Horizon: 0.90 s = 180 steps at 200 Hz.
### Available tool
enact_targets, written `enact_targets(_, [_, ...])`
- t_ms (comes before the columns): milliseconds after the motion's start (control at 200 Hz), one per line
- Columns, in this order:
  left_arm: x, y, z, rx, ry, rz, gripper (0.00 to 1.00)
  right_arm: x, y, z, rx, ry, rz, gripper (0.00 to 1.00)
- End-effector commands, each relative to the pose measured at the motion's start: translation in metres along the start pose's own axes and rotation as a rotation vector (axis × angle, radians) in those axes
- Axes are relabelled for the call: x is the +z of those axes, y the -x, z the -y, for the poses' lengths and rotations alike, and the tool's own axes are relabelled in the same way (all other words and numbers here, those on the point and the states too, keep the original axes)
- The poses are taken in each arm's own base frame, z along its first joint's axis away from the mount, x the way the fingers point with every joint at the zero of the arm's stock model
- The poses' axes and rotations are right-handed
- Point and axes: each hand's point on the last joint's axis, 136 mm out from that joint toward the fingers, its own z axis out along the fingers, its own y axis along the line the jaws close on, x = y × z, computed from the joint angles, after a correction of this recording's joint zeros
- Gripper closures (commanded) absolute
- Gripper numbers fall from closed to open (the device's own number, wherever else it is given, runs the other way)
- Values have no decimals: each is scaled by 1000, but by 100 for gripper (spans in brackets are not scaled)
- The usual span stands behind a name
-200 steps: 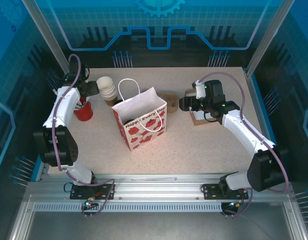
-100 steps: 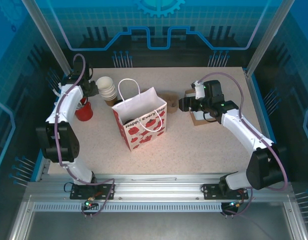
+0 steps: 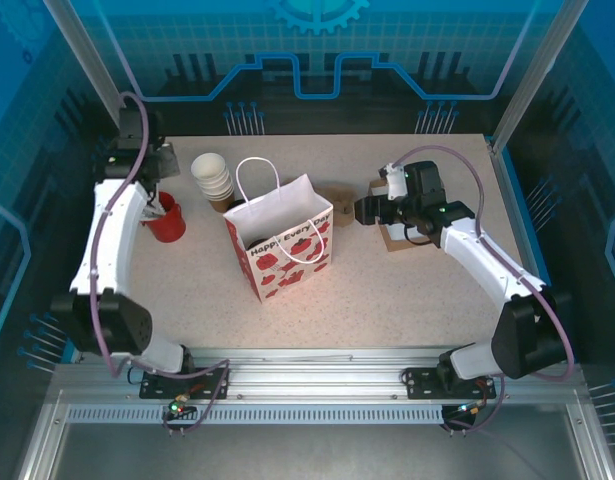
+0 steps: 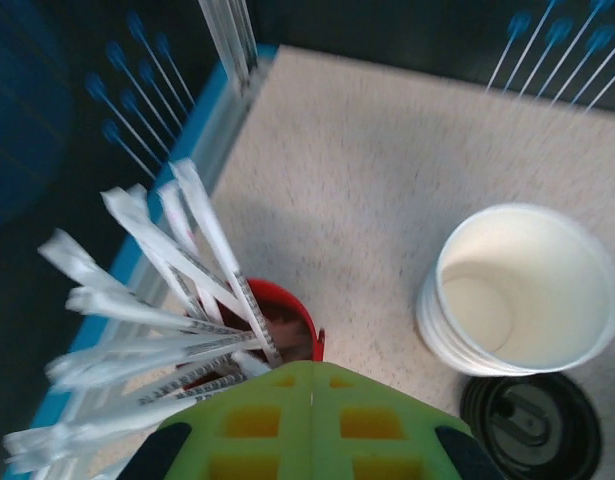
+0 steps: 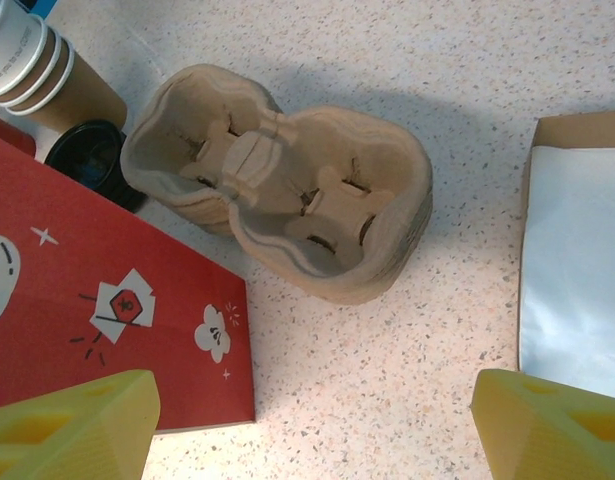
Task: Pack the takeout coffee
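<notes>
the left claw (image 4: 312,400) is closed tight, gripping a thin wrapped straw, above a red cup (image 4: 290,312) of wrapped straws (image 4: 157,290). the small black-lidded takeout coffee (image 4: 532,428) stands just beside a stack of white paper cups (image 4: 527,290). the right claw (image 5: 312,405) gapes wide and empty over a brown cardboard cup carrier (image 5: 277,180).

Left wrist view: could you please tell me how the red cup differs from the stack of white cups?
The red cup is red and looks single; the stack of white cups is white, with several nested. The red cup holds white wrapped sticks that fan out, while the stack of white cups has an empty top cup. Both stand upright on the speckled table.
</notes>
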Motion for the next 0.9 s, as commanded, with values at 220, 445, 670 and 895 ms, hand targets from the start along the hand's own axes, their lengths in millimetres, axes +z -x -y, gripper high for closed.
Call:
enact_targets(220, [-223, 50, 38, 25, -350, 400, 98, -44, 23, -23, -53, 18, 68, 17])
enact_targets(445, [-306, 24, 99, 68, -844, 363, 98, -51, 22, -21, -67, -10, 50, 17])
enact_targets(670, [-293, -4, 143, 117, -993, 216, 97, -55, 21, -20, -69, -20, 43, 17])
enact_targets(895, [-241, -37, 184, 155, -999, 51, 97, -55, 19, -17, -77, -37, 32, 16])
